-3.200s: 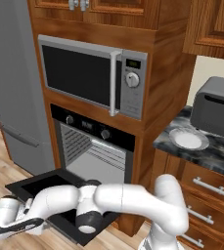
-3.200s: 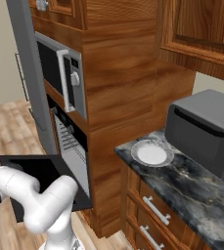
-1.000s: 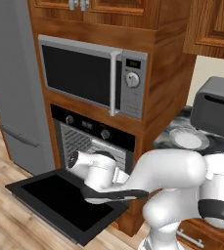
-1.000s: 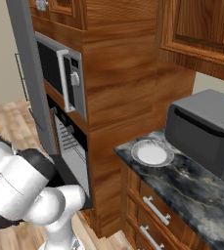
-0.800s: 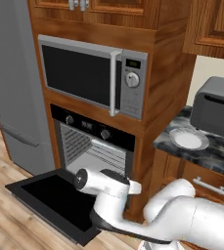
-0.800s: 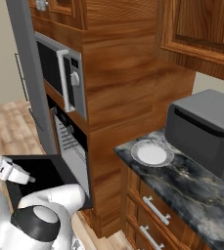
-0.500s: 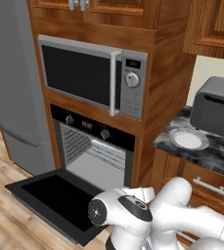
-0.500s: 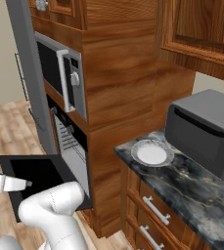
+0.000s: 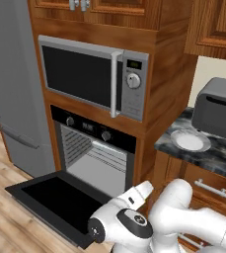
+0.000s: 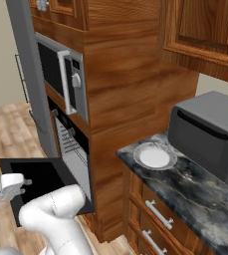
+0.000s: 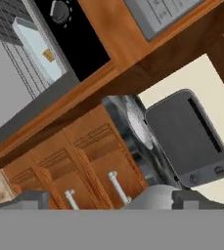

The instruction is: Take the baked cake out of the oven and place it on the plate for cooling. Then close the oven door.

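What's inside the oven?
Inside the oven there are wire racks. In the hand view, a pale baking tray sits there with the small golden cake on it. Deeper parts stay hidden.

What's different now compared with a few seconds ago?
Only the white robot arm moved: it drew back from its low reach across the black oven door, folded up and dropped low by the base. Its gripper is open near the door's outer edge and took hold of nothing. The door stays open, the round white plate stays bare, and the golden-tan cake sits in the black oven.
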